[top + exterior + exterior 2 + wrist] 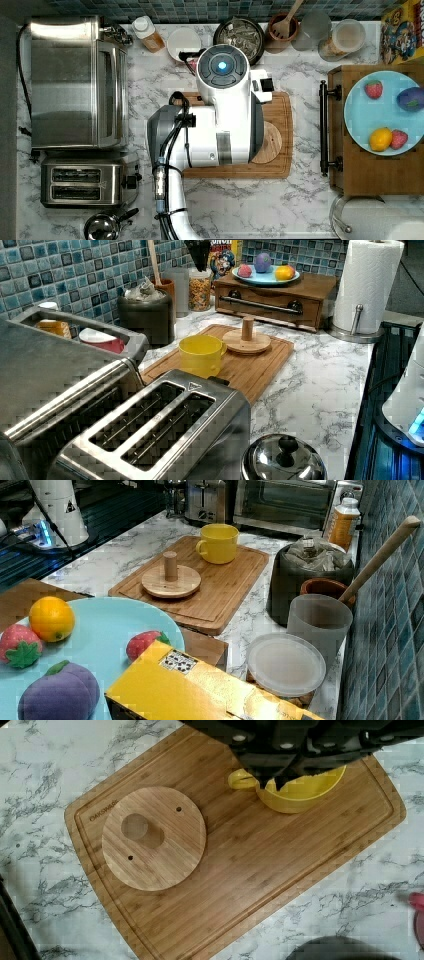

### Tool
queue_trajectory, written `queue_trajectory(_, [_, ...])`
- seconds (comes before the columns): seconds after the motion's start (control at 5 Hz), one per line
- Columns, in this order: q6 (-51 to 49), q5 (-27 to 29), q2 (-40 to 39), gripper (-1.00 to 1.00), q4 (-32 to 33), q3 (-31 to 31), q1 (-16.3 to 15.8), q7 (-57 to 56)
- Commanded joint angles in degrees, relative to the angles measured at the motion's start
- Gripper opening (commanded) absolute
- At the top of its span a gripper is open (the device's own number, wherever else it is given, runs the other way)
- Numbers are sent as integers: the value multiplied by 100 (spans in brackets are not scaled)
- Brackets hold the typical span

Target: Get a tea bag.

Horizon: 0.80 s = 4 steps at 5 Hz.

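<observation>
Grey-beige paper sachets are heaped in the dark round bowl (pixel 241 36) at the back edge of the marble counter (pixel 240 205), just beyond the far edge of the bamboo cutting board (pixel 200 582); any one tea bag (pixel 314 554) on top of that heap could be taken, and none has been lifted out. The gripper (pixel 270 781) is seen in the wrist view hanging above the board, over the yellow mug (pixel 218 542), its fingertips drawn close together with nothing held between them. The step in hand is judged to be the approach, with the task barely begun. For the next move, the arm would need to be carried past the board's back edge to a place above the bowl, the fingers parted, and the hand lowered onto a single sachet near the top of the pile. Care is called for, since the sachets overlap loosely and several might be pinched at once.
</observation>
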<state>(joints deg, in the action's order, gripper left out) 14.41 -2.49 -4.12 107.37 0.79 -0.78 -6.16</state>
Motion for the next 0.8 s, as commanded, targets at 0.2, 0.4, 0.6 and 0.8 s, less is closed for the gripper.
queue_trajectory(0.2, [3, -4, -4, -100, 2, 12, 10, -4])
queue_trajectory(0.4, [352, 123, -4, -100, 71, -151, -232, -8])
queue_trajectory(0.6, [935, -177, -55, -100, 65, -57, -155, 412])
queue_trajectory(0.8, [1436, -112, -163, -100, -38, -151, -137, 541])
